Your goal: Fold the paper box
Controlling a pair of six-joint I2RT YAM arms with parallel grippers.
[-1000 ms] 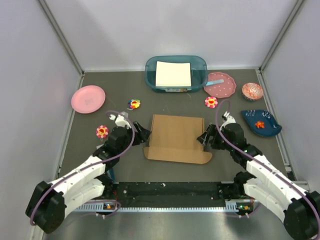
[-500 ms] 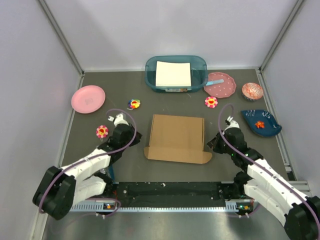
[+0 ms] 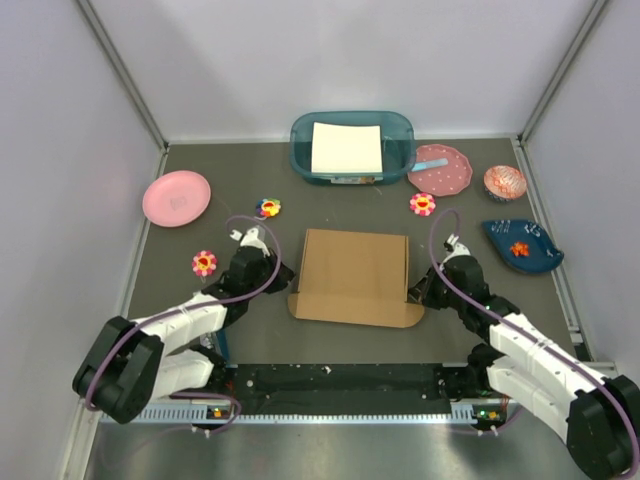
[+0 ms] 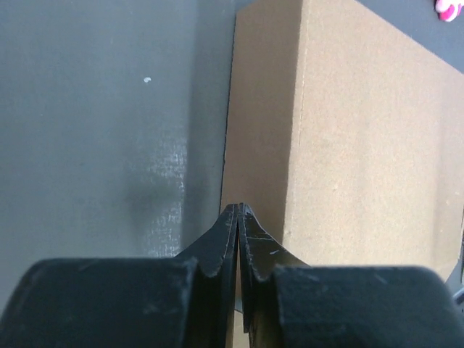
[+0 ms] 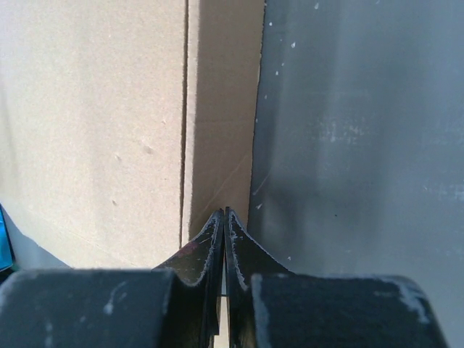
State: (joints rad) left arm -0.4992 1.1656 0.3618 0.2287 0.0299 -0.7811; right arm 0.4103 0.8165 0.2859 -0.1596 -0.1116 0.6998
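Two black fingers of the left gripper were clenched together on nothing, their tip just beside the left side wall of the plain brown cardboard paper box. That paper box lay with its lid down but its front flap still sticking out at the middle of the dark grey bench, somewhat closer to the near edge than the far edge. At its right side wall the right gripper was likewise clenched empty, with the fingertips pressed tight together
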